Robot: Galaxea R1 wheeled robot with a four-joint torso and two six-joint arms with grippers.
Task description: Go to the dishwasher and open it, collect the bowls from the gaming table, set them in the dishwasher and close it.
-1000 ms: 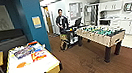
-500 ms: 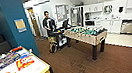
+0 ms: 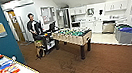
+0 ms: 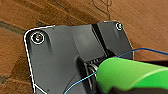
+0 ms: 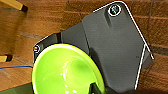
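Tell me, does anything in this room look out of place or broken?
Nothing looks broken or spilled. The dishwasher door among the white kitchen cabinets is closed. A bright green round bowl rides above the brown wood floor, which is unusual but intact.

Dark grey wrist plate (image 4: pixel 62 62), white-edged, round corner fittings, thin blue cable (image 4: pixel 82 78).

One green bowl (image 5: pixel 66 70), one person (image 3: pixel 33 26)

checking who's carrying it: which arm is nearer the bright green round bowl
Right, probably, though it's close. The bright green round bowl sits directly before the right arm's wrist, its hollow facing the camera. At the left arm's wrist its outer wall lies alongside; contact unclear for either.
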